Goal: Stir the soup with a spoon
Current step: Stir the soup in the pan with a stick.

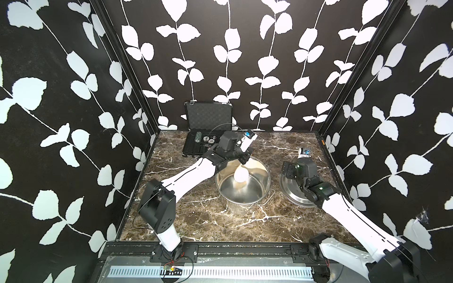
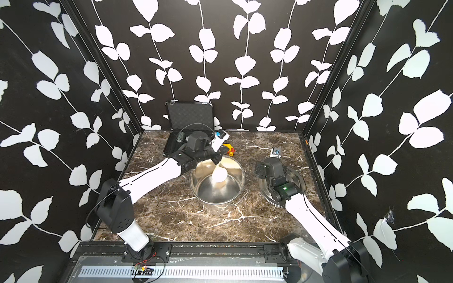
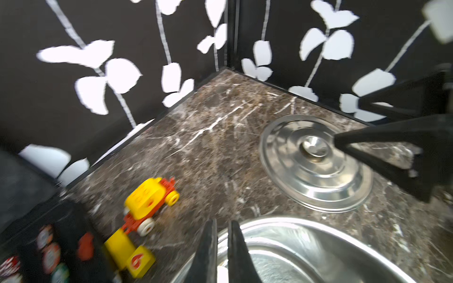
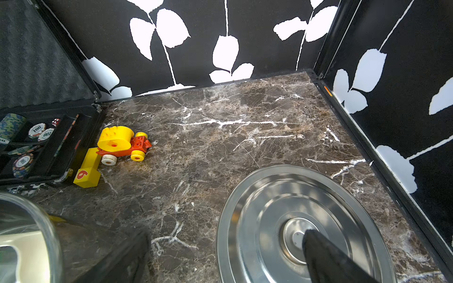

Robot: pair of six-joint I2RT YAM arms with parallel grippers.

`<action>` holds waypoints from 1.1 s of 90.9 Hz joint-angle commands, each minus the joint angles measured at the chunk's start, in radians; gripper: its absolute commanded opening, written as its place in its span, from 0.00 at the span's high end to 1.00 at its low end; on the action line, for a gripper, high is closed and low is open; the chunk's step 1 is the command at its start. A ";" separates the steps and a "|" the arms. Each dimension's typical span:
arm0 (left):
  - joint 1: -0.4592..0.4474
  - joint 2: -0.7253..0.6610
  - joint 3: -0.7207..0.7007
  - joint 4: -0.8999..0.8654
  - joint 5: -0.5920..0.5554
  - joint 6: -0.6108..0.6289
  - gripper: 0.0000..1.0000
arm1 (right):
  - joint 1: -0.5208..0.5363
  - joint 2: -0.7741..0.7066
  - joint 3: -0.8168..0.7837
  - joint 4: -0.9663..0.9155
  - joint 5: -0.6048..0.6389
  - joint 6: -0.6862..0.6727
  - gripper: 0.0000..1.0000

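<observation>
One arm (image 1: 193, 175), spoon (image 1: 241, 174) downward, over pot (image 1: 261, 176)

The table (image 1: 208, 220) has a dark brown marble top with white veins. A tall steel pot (image 1: 263, 180) stands upright near its middle. A flat steel lid (image 1: 289, 191) lies knob up close to the right edge, apart from the pot. An open black case (image 1: 208, 115) sits at the far edge, toward the far left corner, with poker chips (image 4: 36, 129) inside. Just beside the case, on the side toward the lid, are a yellow and red toy car (image 4: 122, 144) and a yellow block (image 4: 87, 171) with a red 6. The car and the block seem to touch.
</observation>
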 commanded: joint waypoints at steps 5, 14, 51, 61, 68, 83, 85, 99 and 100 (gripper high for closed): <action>-0.074 0.036 0.102 -0.056 0.076 0.043 1.00 | -0.004 -0.015 -0.005 0.007 0.022 -0.007 0.01; -0.113 0.045 0.121 -0.095 0.081 0.066 1.00 | -0.004 -0.021 -0.012 0.005 0.027 -0.007 0.01; -0.261 -0.094 -0.029 -0.203 0.025 0.107 1.00 | -0.004 0.006 -0.010 0.033 0.025 -0.006 0.01; -0.278 -0.159 -0.094 -0.224 -0.006 0.100 1.00 | -0.005 0.023 0.001 0.039 0.011 -0.003 0.01; -0.278 -0.212 -0.149 -0.239 -0.047 0.100 1.00 | -0.004 0.028 0.005 0.038 0.005 -0.001 0.01; -0.276 -0.332 -0.242 -0.279 -0.157 0.117 1.00 | -0.004 0.024 0.008 0.035 0.005 0.001 0.01; -0.275 -0.348 -0.254 -0.282 -0.167 0.117 1.00 | -0.004 0.024 0.010 0.036 0.005 0.002 0.01; -0.219 -0.445 -0.337 -0.240 -0.185 0.071 1.00 | -0.004 0.026 0.016 0.036 -0.006 0.010 0.01; -0.211 -0.450 -0.342 -0.238 -0.182 0.065 1.00 | -0.004 0.026 0.016 0.036 -0.006 0.011 0.01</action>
